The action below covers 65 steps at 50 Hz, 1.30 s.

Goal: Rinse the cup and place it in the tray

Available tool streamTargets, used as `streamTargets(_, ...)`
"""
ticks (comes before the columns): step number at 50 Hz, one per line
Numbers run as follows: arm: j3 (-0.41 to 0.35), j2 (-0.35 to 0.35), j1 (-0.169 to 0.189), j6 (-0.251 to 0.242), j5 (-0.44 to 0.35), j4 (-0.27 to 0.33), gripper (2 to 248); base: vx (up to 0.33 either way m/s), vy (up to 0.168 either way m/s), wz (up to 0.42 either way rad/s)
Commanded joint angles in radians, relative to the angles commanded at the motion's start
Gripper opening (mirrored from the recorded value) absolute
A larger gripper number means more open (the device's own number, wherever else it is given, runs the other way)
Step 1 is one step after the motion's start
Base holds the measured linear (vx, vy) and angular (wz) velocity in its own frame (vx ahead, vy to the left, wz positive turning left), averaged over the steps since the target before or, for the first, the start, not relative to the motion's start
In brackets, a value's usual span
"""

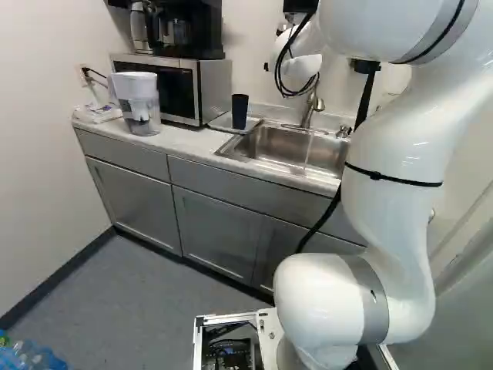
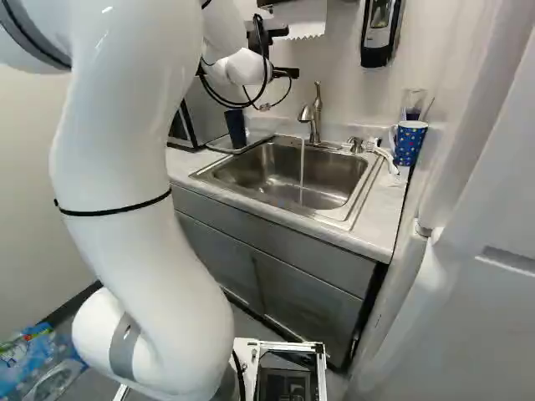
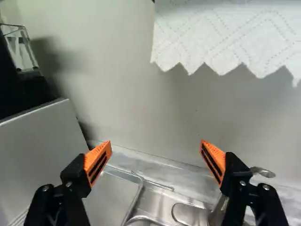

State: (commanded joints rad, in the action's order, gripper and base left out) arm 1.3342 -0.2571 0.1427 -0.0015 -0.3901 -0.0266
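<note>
Pale wall (image 2: 343, 92) backs the tabletop (image 2: 380, 230), where water runs from the faucet (image 2: 314, 117) into the sink (image 2: 330, 190). Beside it, the dark cup (image 1: 239, 112) stands upright on the tray (image 1: 222, 123); the jaws are spread wide.

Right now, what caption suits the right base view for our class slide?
Faucet running into the sink, dark cup standing on the tray.

Base views behind arm (image 1: 397, 146), looking down, sharing sink (image 2: 272, 171); wrist view nearer, facing wall (image 3: 131, 94)
</note>
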Motion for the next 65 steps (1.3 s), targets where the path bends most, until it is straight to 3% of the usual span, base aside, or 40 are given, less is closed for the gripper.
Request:
streamTargets(43, 0.041, -0.036, 0.091, 0.000, 0.000, 0.000, 247, 0.000, 0.000, 0.000)
streamTargets(65, 0.042, -0.037, 0.095, 0.000, 0.008, 0.000, 247, 0.000, 0.000, 0.000)
